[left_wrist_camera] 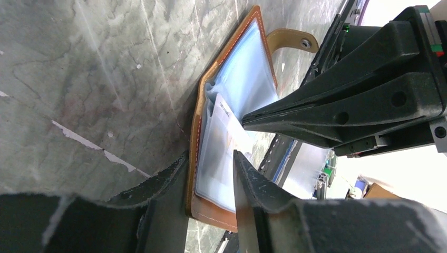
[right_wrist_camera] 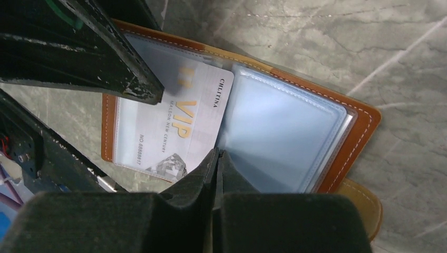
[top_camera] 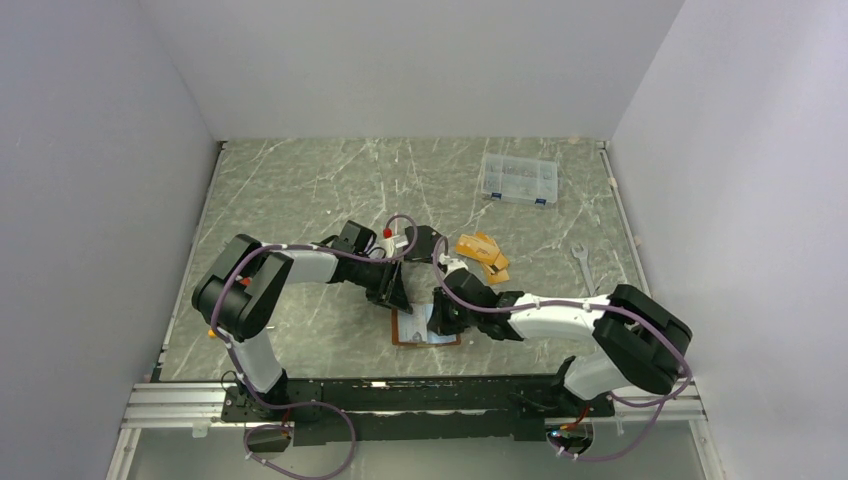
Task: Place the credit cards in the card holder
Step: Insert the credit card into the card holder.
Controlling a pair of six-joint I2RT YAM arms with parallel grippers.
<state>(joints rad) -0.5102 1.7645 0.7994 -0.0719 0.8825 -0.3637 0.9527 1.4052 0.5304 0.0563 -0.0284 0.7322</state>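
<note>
Tan leather card holder, glossy silver card, right gripper closed, left gripper parted

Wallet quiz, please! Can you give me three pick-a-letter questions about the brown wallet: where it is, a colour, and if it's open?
1. Where on the table is the wallet?
A. far left corner
B. middle, near the front edge
C. far right corner

2. What colour is "VIP" on the silver card?
A. gold
B. green
C. red

3. The wallet is:
A. snapped shut
B. standing on its edge
C. lying open

Answers: 1 B, the top view shows it in the middle, close to the near edge. 2 A, the right wrist view shows gold letters. 3 C, both halves lie flat with the insides up.
</note>
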